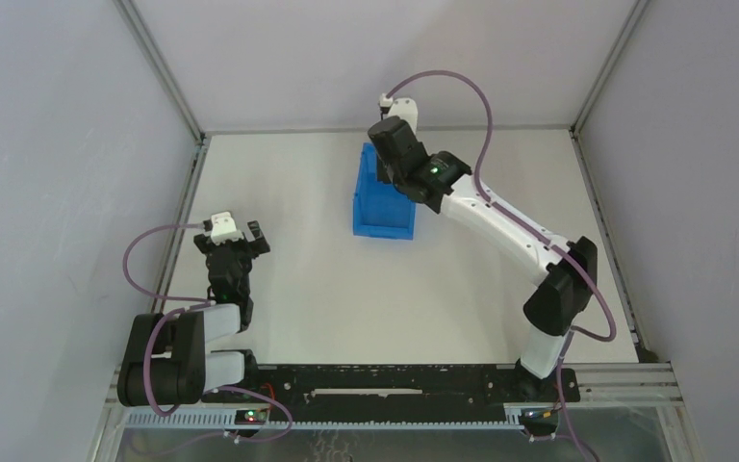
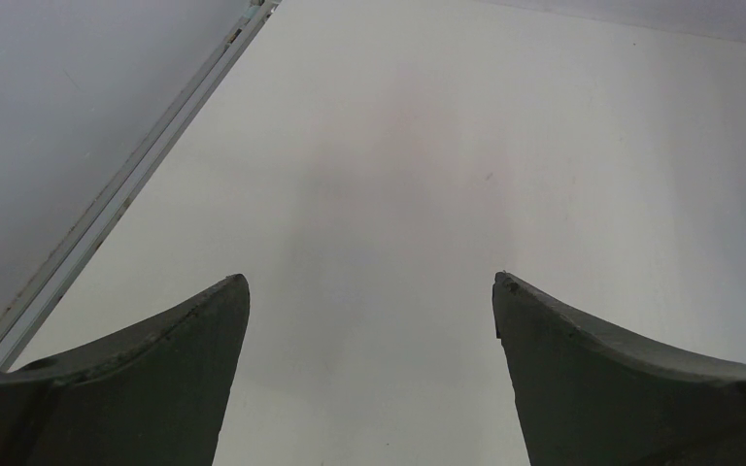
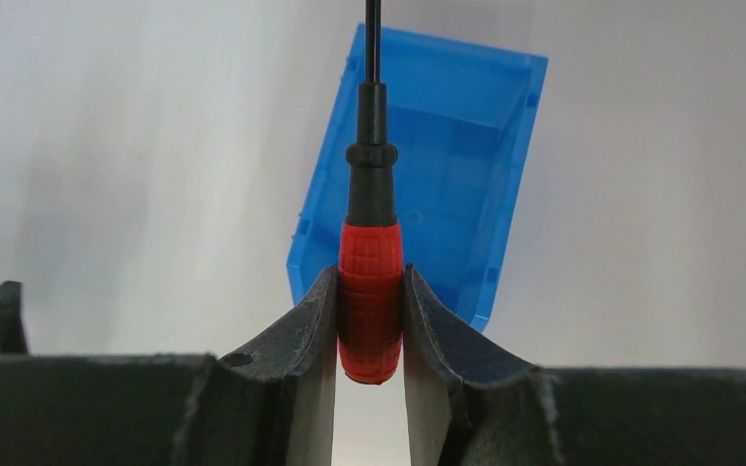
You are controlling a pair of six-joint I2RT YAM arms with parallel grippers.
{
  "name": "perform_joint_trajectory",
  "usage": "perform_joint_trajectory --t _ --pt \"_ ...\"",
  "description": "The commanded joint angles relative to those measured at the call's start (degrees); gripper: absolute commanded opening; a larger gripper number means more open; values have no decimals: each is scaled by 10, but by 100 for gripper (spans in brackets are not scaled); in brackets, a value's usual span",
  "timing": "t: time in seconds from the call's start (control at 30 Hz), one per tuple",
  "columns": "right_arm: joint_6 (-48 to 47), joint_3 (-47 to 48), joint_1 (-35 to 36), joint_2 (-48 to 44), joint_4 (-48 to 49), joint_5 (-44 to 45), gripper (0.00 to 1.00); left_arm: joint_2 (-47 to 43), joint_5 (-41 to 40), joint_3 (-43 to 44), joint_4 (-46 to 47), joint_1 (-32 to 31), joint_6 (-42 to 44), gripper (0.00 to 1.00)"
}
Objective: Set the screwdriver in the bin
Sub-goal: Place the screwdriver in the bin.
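At left, our left gripper point(image 2: 369, 282) hangs over the bare white table point(image 1: 298, 289), its two fingers spread wide with nothing between them. Toward the middle stands the blue bin point(image 1: 383, 212), upright on the table with its open top facing up. Over it, at right, our right gripper point(image 3: 370, 282) is clamped on the red handle of the screwdriver point(image 3: 370, 184). Its fingers press both sides, and the thin black shaft points away from the wrist and runs out of the top of the wrist view. The tool is in the air above the bin, not yet inside it. We judge the drop to be the risky part. In the wrist view the shaft crosses the bin's far wall, so a release here could let the tip strike the rim and send the tool onto the table. Lowering too far could instead press a finger against a wall and shove the bin aside
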Motion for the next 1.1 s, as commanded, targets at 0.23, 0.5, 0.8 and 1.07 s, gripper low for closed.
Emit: perform_joint_trajectory --t 0.23,0.5,0.8,1.07 --pt "31 -79 -16 87 116 -10 0 -2 -7 23 20 3 12 100" --pt "48 -90 -40 178 151 -43 0 -1 -8 23 20 3 11 100" --pt "56 -77 -59 253 163 -73 3 -1 -7 23 20 3 11 100" --pt "61 -65 -65 268 153 -79 23 -1 -8 23 20 3 11 100"
